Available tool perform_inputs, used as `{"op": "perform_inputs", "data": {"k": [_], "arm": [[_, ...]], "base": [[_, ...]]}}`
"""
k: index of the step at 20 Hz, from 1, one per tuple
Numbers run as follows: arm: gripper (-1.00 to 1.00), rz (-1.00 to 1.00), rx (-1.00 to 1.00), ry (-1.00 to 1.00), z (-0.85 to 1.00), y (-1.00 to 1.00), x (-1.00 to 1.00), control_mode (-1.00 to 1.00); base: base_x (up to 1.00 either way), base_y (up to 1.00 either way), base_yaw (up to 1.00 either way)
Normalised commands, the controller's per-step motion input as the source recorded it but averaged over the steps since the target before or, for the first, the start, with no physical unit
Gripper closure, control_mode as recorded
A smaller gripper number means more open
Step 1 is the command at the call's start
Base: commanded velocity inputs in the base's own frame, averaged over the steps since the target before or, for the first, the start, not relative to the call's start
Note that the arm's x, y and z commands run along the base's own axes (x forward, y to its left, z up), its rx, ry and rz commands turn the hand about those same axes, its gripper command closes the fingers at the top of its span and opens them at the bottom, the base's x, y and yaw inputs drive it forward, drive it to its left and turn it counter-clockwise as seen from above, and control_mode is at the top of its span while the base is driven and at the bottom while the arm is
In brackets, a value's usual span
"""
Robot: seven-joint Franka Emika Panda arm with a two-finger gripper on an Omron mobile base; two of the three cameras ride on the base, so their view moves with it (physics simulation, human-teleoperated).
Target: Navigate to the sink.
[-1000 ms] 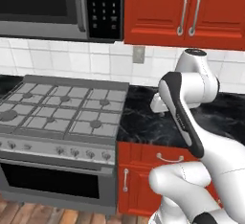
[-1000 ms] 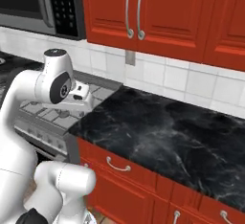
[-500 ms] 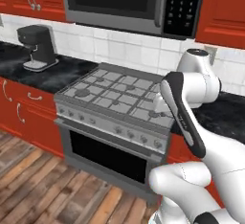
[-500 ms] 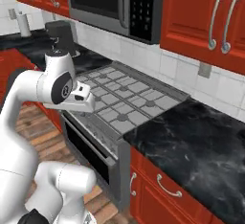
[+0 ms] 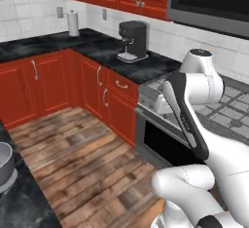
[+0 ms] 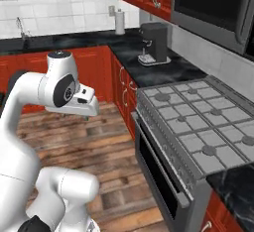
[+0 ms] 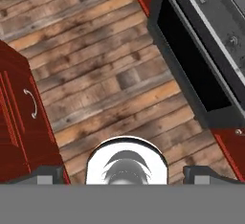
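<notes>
Stage: base in transit; judged mid-navigation, with the goal not yet squared up in front of the robot.

Sink location: in the right base view a thin faucet (image 6: pixel 21 28) stands at the far left of the back counter (image 6: pixel 59 40), under the white tile wall. The sink is probably set into the counter just there, but the basin is too dark and small to confirm.

Gripper (image 6: pixel 87 118): tucked under the white hand above the wood floor (image 6: pixel 104 132), carrying nothing visible. The fingers are spread wide apart; in the hand view the tips lie at the very bottom edge.

Nearby fixtures: gas stove (image 6: pixel 198 132) with its oven door close on the right; coffee machine (image 6: pixel 155 42) and paper towel roll (image 6: pixel 119 22) on the corner counter; red base cabinets (image 5: pixel 39 83) along both runs.

Island edge: a dark counter (image 5: pixel 22 200) with a grey pot (image 5: pixel 5 166) sits at the lower left of the left base view.

Risk, collision: a wide turn could bring the base or elbow against the oven front or the island corner, since the aisle between them is narrow.

Risk, wrong stop: halting at the corner by the coffee machine would leave the sink well apart to the left.
</notes>
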Motion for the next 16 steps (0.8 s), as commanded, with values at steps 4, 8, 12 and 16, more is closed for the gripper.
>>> {"op": "perform_inputs", "data": {"k": [4, 8, 12, 16], "arm": [[-1.0, 0.0, 0.0, 0.0, 0.0, 0.0, 0.0, 1.0], [-1.0, 0.0, 0.0, 0.0, 0.0, 0.0, 0.0, 1.0], [-1.0, 0.0, 0.0, 0.0, 0.0, 0.0, 0.0, 1.0], [-1.0, 0.0, 0.0, 0.0, 0.0, 0.0, 0.0, 1.0]], "base": [[0.21, 0.59, 0.61], [0.44, 0.11, 0.54], [0.79, 0.0, 0.42], [1.0, 0.0, 0.31]]}}
